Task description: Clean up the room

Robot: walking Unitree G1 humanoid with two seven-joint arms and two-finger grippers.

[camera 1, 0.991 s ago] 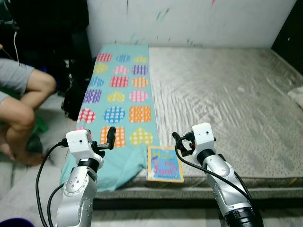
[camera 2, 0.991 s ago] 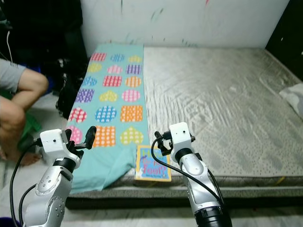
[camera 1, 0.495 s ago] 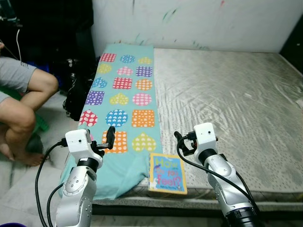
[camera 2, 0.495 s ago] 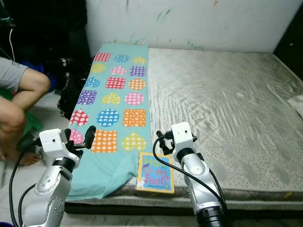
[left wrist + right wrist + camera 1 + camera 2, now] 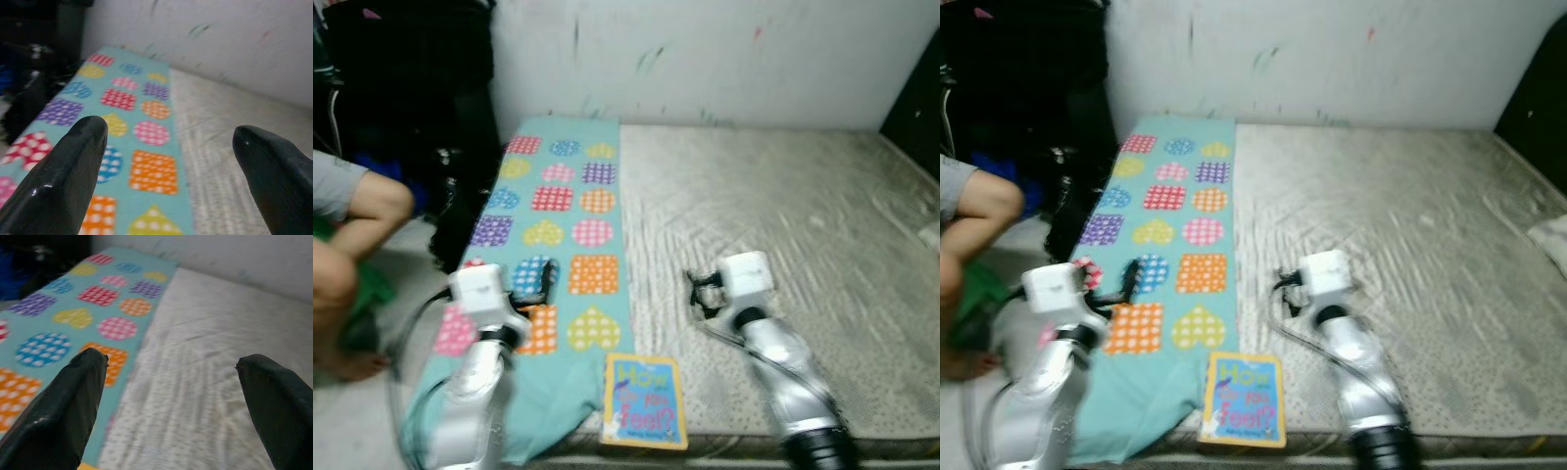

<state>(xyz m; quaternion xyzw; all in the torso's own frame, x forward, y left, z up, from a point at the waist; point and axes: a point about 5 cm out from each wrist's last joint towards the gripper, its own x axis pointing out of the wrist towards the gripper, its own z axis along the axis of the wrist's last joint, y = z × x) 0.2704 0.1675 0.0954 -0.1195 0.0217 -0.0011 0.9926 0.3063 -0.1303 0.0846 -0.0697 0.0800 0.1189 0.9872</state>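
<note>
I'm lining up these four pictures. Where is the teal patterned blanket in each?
Left eye: blanket left of centre, running to the wall.
Right eye: left of centre too.
Left wrist: stretching ahead.
Right wrist: stretching ahead.
Shared landmark: the grey mattress along its edge.

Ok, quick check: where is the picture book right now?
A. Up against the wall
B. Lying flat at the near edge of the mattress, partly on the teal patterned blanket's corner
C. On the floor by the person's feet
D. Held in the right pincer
B: the picture book lies flat at the near edge of the mattress, beside the teal blanket, and both pincers are open and hold nothing.
</note>
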